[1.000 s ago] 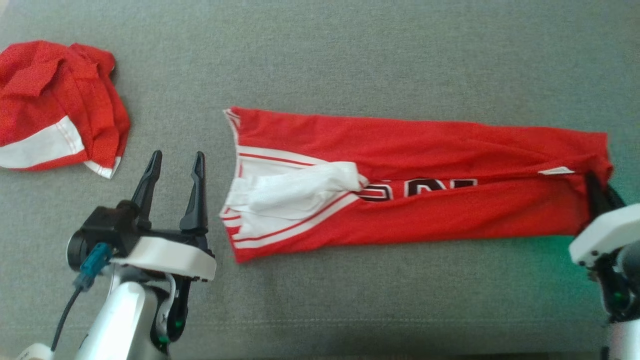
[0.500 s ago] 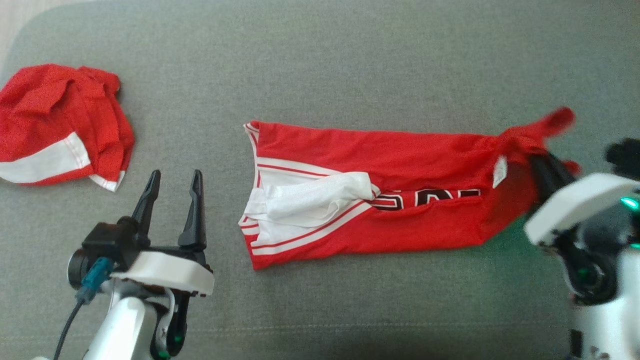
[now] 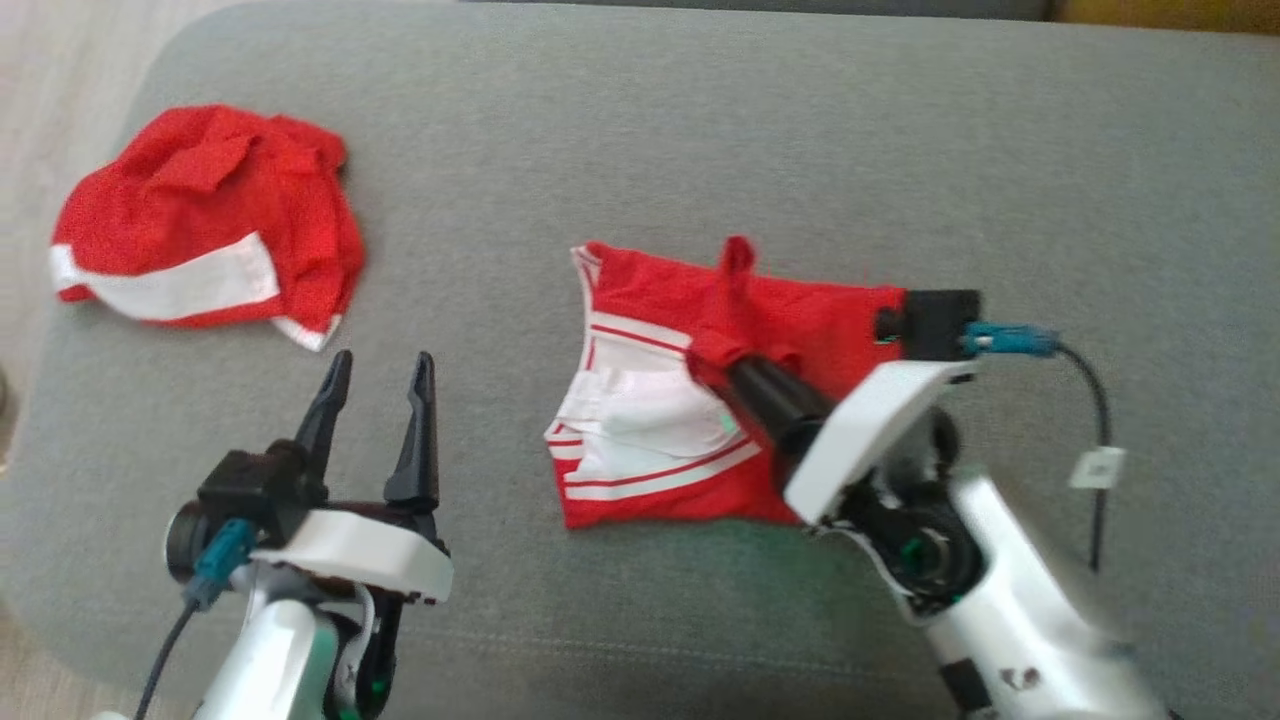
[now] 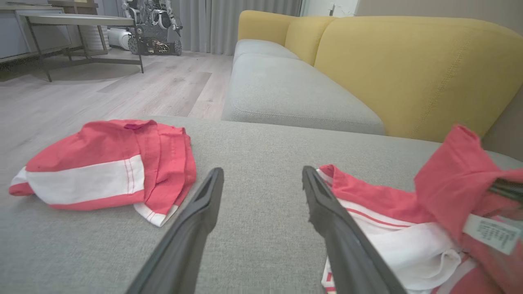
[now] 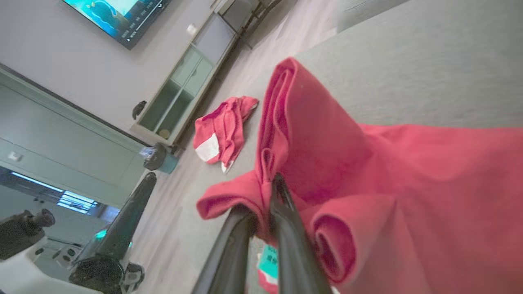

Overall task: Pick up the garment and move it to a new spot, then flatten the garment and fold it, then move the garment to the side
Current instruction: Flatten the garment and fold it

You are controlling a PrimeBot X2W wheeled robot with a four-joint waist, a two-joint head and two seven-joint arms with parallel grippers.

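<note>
Altogether, two red garments lie on the grey cushion [image 3: 700, 130], and two grippers are over it. At the far left sits the crumpled heap [image 3: 200, 215], red with a broad white band, well apart from the rest. Nearer and to its right, the left gripper [image 3: 383, 358] has its fingers spread wide with nothing between them, just left of the garment [image 3: 800, 320]. The garment lies at the middle of the cushion. It is red, with a white panel edged in thin red stripes at its left end. Its right part is doubled back over the rest and bunched into a raised fold. The right gripper [image 3: 728, 362], reaching in from the near right, has its fingers pressed together on that red fold, pinching the cloth. A white care tag [image 4: 492, 233] hangs from the lifted part; its print is too small to read.
</note>
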